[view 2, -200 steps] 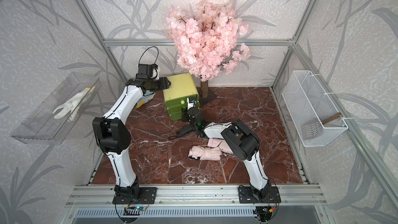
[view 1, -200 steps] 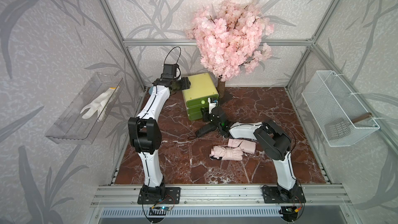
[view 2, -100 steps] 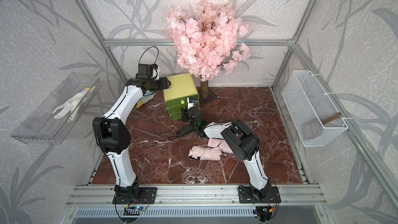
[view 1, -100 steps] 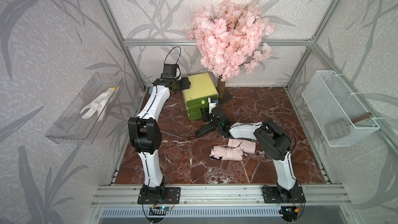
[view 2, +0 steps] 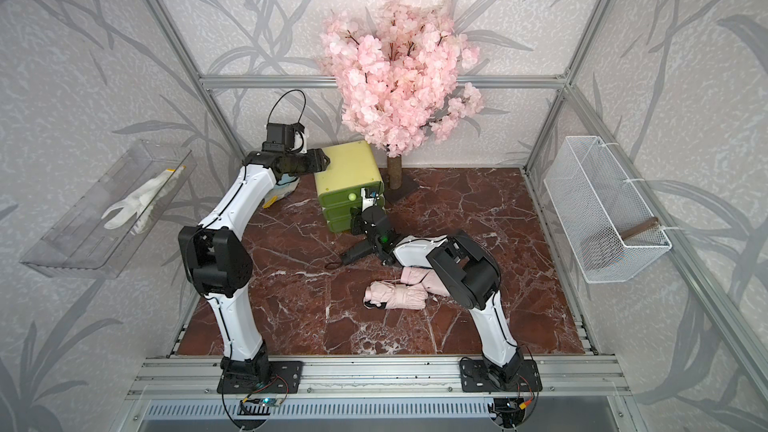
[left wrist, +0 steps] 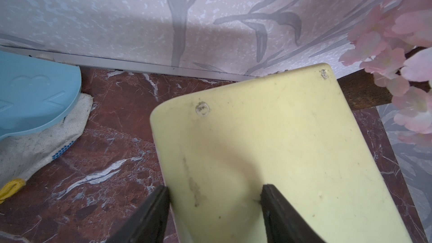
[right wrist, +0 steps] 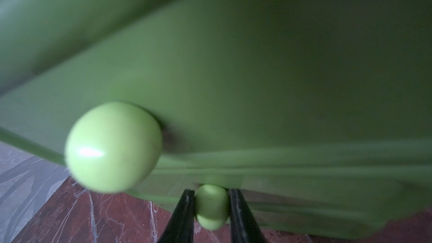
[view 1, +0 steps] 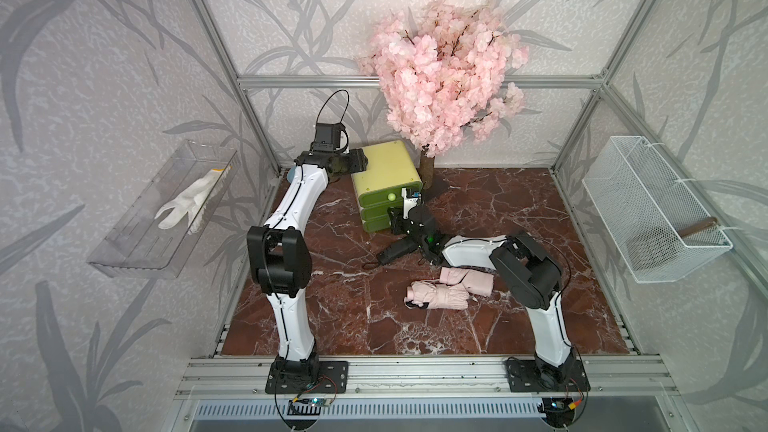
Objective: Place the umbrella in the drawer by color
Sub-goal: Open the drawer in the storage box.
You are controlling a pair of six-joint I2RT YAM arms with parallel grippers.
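- The right gripper (right wrist: 211, 191) is closed on a lower green drawer knob (right wrist: 211, 209).
- The left gripper (left wrist: 214, 187), jaws apart, sits over a top corner of the drawer cabinet (left wrist: 280, 148).
- The pink umbrella (view 1: 438, 297) lies apart, nearer.

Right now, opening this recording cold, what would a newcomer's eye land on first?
The pink blossom tree at the back wall catches the eye first. Beside it stands a green drawer cabinet, where the right claw is closed on a drawer knob. A folded pink umbrella lies on the marble floor in front.
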